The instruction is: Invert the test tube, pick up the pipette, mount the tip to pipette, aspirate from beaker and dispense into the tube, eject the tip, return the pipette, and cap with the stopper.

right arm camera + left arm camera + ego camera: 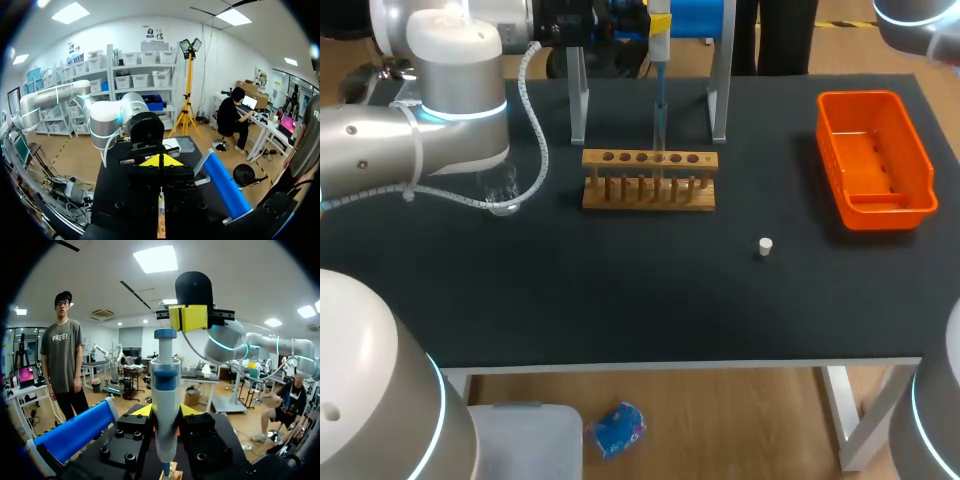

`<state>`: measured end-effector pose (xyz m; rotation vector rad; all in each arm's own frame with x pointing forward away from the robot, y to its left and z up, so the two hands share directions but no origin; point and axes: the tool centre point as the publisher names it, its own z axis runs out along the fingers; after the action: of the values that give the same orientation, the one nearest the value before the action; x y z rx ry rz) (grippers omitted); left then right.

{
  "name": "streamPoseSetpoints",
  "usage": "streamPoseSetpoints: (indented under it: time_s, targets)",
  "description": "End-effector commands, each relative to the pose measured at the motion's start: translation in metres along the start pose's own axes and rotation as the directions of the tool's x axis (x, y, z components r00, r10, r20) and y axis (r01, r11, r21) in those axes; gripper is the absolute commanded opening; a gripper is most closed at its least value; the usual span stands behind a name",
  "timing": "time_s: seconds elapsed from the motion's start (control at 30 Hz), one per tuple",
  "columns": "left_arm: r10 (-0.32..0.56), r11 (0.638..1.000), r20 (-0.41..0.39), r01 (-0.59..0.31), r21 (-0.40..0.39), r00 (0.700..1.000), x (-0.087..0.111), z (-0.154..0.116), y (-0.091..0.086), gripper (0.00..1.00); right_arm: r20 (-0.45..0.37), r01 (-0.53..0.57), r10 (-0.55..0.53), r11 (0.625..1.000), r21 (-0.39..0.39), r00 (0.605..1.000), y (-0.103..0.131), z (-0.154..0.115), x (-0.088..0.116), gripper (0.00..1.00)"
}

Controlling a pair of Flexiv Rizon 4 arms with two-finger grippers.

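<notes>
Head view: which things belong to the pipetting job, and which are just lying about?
Job: pipette, wooden rack, beaker, white stopper.
Lying about: orange bin, possibly for ejected tips; metal stand behind the rack.

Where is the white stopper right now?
Head view: the stopper stands on the table right of centre, nearer the camera than the wooden rack, left of the orange bin.
</notes>
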<state>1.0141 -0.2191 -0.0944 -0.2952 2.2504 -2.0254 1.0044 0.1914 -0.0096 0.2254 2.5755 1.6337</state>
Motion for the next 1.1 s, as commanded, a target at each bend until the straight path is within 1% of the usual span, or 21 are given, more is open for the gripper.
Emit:
streamPoseSetpoints:
  time_s: [0.03,0.33,0.6,1.1]
  targets:
    - [0.001,1.000,0.001,-0.001,0.000,1.000,0.000,0.000,0.000,0.00,-0.003,-0.003,0.003,1.000,0.006,1.000,-0.001,0.000,0.000,0.00]
    - [0.001,1.000,0.001,-0.001,0.000,1.000,0.000,0.000,0.000,0.00,-0.006,-0.011,0.011,1.000,0.015,1.000,-0.005,0.002,0.000,0.00]
    - [0.001,1.000,0.001,-0.001,0.000,1.000,0.000,0.000,0.000,0.00,-0.005,0.009,-0.009,1.000,-0.009,1.000,0.009,-0.003,0.003,0.00]
    - [0.001,1.000,0.001,-0.001,0.000,1.000,0.000,0.000,0.000,0.00,0.007,0.015,-0.015,1.000,-0.008,1.000,0.014,0.007,-0.012,0.00]
